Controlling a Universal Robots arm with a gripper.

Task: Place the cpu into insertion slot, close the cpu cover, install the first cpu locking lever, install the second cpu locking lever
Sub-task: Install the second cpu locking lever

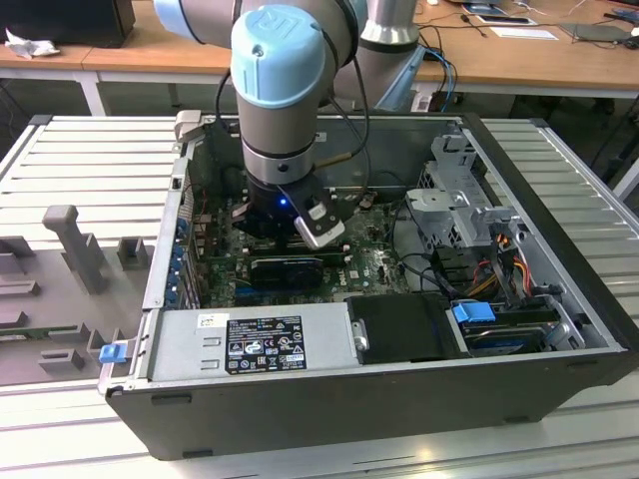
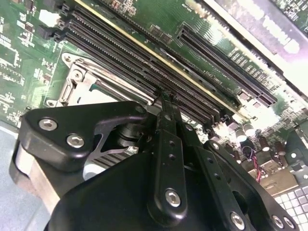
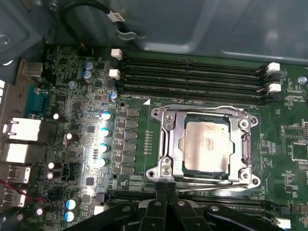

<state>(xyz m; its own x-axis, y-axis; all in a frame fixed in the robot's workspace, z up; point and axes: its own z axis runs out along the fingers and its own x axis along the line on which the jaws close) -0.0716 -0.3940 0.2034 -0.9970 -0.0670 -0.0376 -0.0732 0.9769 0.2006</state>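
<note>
The cpu (image 3: 208, 146) is seated in the slot (image 3: 166, 144), and the cover (image 3: 204, 111) is closed over it. Both levers appear latched. The gripper (image 3: 166, 188) is held beside the socket, fingers together, empty.

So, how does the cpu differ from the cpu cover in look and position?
In the first wrist view, the cpu is a solid, pale beige-silver plate, while the cpu cover is a shiny silver metal frame with an open window. The cpu shows through that window; the cpu cover lies closed around its edges. Both are roughly square and lie flat on the green motherboard.
</note>
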